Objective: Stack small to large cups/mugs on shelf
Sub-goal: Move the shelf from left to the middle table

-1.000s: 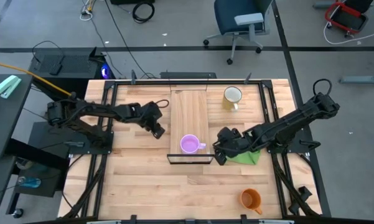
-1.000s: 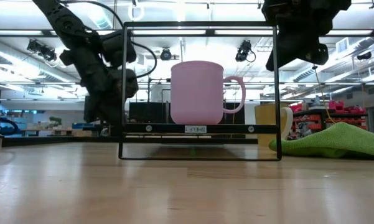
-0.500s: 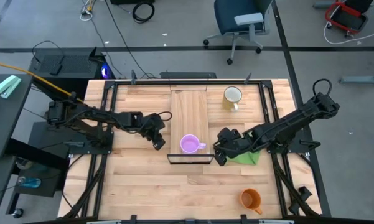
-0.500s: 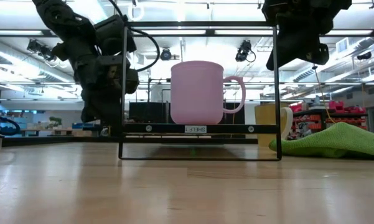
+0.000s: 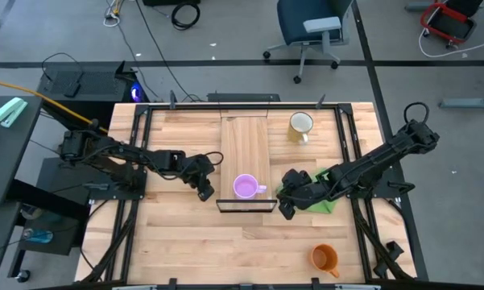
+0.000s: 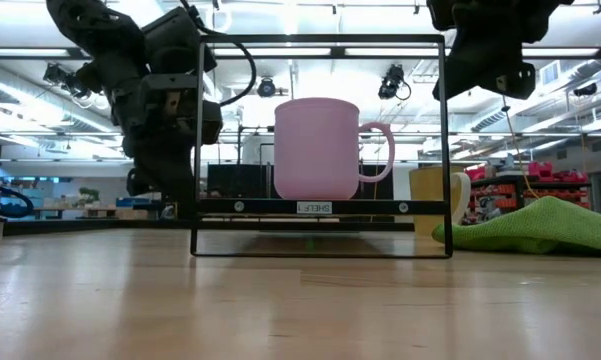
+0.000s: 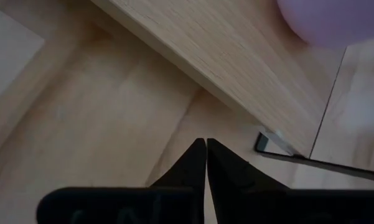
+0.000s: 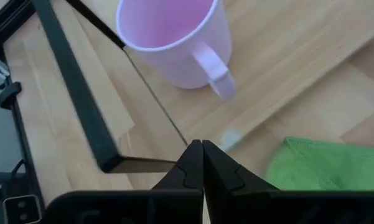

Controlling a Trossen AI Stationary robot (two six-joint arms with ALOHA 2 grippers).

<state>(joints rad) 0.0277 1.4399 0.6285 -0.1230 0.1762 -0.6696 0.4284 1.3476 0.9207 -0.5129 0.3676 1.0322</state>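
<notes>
Purple mug (image 5: 244,187) sits on our shelf (image 5: 247,153) at its six-o'clock end. Our left gripper (image 5: 207,193), fingers pressed together, hovers at its nine o'clock; our right gripper (image 5: 286,211), likewise closed, at four o'clock.

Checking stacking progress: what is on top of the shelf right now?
Only the light-purple mug stands on the shelf, near its black-framed end. The rest of the plank is bare; nothing shows inside the mug.
</notes>
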